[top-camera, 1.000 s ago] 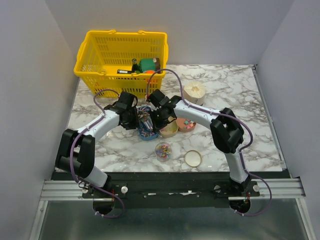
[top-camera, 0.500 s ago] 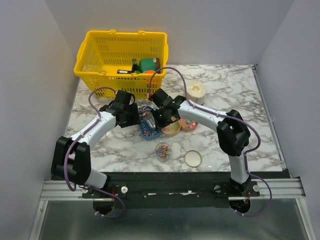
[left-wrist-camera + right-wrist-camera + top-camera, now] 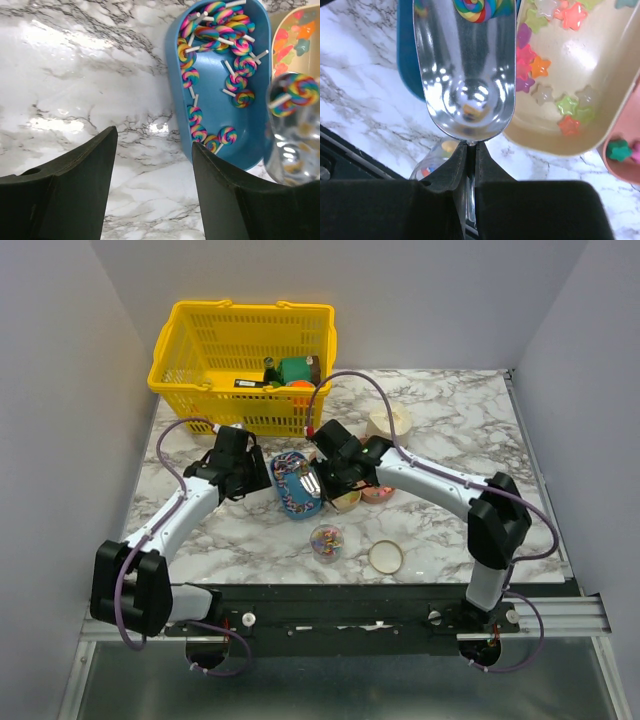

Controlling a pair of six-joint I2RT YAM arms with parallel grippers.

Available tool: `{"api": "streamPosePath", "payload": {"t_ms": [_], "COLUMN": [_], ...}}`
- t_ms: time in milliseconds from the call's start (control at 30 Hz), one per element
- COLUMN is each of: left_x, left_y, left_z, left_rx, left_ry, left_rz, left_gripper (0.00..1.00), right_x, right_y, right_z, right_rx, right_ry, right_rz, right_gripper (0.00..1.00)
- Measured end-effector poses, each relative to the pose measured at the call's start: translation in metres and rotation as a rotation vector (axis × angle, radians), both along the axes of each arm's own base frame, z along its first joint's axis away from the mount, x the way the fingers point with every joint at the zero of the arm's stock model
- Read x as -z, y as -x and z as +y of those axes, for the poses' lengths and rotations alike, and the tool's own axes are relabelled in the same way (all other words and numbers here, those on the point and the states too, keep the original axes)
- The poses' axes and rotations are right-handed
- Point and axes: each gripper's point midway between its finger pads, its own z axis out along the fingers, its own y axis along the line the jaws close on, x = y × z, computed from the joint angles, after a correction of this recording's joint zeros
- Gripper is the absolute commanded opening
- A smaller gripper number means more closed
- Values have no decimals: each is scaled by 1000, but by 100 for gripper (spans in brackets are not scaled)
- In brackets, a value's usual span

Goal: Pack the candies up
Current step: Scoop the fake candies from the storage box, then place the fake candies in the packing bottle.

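The candies lie in oval trays: rainbow swirl lollipops (image 3: 220,30) in a blue tray (image 3: 295,502), star shapes (image 3: 570,20) in a beige tray (image 3: 570,55), more in a pink tray (image 3: 612,165). My right gripper (image 3: 471,150) is shut on the handle of a metal scoop (image 3: 465,75), which hovers over the blue and beige trays with one lollipop (image 3: 475,7) at its front. My left gripper (image 3: 153,142) is open over bare marble just left of the blue tray (image 3: 220,105), with nothing between its fingers. A clear jar (image 3: 326,540) with several candies stands nearer the front.
A round lid (image 3: 385,557) lies right of the jar. A yellow basket (image 3: 200,350) with goods stands at the back left, close behind both grippers. A cream cup (image 3: 390,422) sits at the back, right of centre. Grey walls close in both sides.
My left gripper has opened and drawn back leftward off the blue tray. The right gripper, still holding the scoop, has shifted slightly to the right over the trays.
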Motion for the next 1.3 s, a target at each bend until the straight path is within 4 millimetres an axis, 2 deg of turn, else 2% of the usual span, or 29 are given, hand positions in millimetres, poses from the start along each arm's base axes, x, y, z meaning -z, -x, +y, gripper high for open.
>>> {"api": "streamPosePath", "payload": {"t_ms": [233,400,733,967,1067,1300], "left_x": [-16,-19,-19,-20,-21,-22], "left_y": [1,1,0,-3,-3,-3], "left_z": [12,15,16,16,16,16], "left_rx": [-39,-52,-56,-56,-56,-53], "left_ry": [-10,-14,-16,-14,-12,-15], "left_rz": [-100,-135,-146,-156,-161,-163], "left_gripper": [74,74,75,75,75,75], "right_x": [-51,-68,-59,-35,-32,-31], "right_y": [29,58,118,152,161,170], "right_z": [-19,-38,-65,-77,-80,-74], "right_rx": [-15,-36,-105,-140,-150,-172], "right_ry": [-30,-27,70,108,115,121], "right_rz": [-87,-94,-8,153,202,271], "right_gripper": [1,1,1,1,1,1]}}
